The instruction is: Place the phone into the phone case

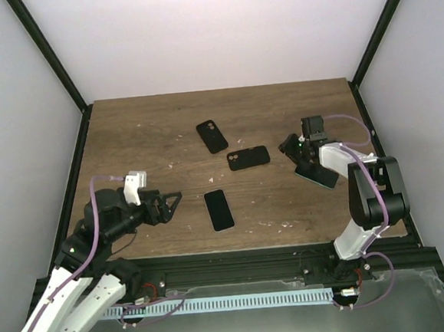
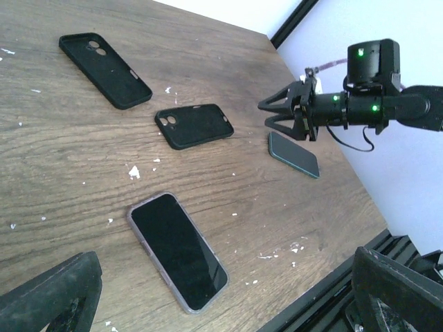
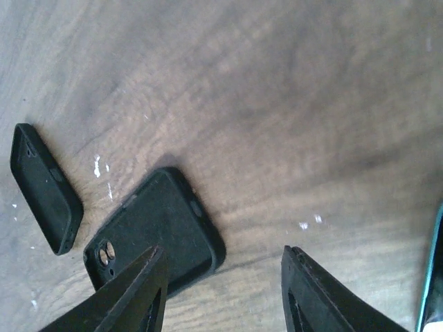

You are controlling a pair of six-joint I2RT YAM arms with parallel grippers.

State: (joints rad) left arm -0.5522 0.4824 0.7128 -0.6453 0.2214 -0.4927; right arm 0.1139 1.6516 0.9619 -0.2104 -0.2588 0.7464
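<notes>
Top external view shows us the phone (image 1: 218, 210) screen-up on the table (image 1: 127, 135) between our arms, its pale rim probably the phone case (image 2: 154, 263) wrapped round it, which would explain why left gripper (image 1: 173, 204) hangs spread wide, empty.

I see one black cover (image 1: 212, 136) lying flat farther back, a second black cover (image 1: 248, 158) near it, not touching, both on the white-flecked wooden surface (image 1: 142, 134).
</notes>
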